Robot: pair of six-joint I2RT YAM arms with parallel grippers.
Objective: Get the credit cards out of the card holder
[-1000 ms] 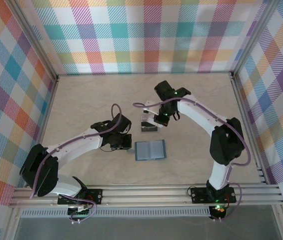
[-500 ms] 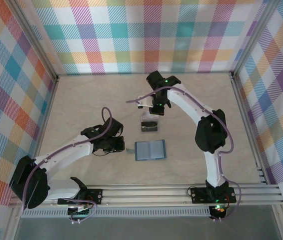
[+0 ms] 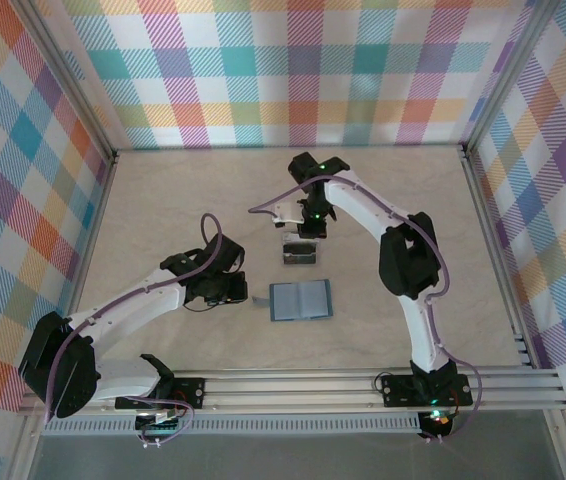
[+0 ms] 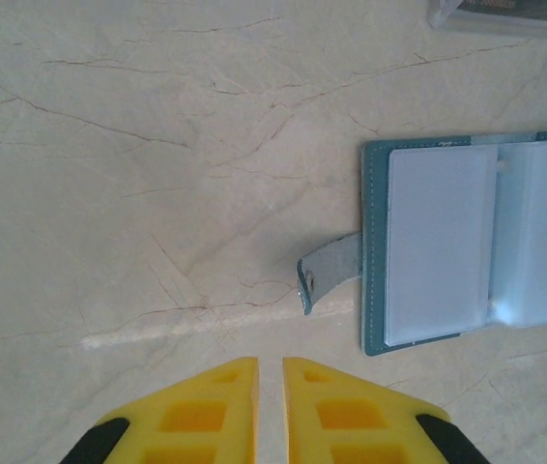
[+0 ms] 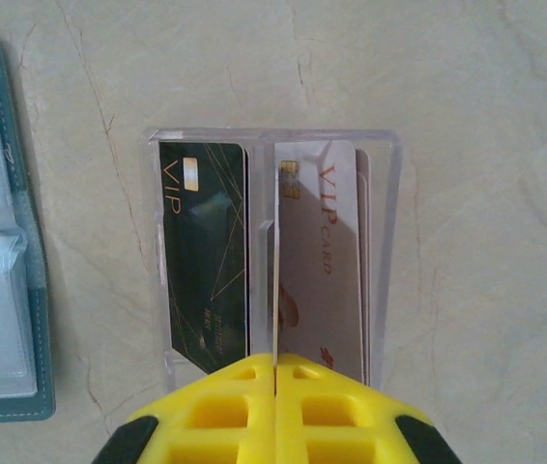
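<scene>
**Cards in a Clear Tray**

The right pincer (image 5: pixel 275 367), its yellow jaws pressed together, hangs over a clear tray (image 5: pixel 390 251) on the beige bench (image 5: pixel 486 145). A dark card (image 5: pixel 206 261) lies in the left compartment and a pale card (image 5: pixel 317 261) in the right (both lettered VIP). The open card holder (image 5: pixel 3 251) lies close by, apart.

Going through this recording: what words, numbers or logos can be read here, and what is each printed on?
"VIP": on the dark card, next to its chip.
"VIP CARD": on the pale card.
Fine print low on the dark card: too small to read.
Tiny mark on the wallet rim: too blurred to read.
</scene>
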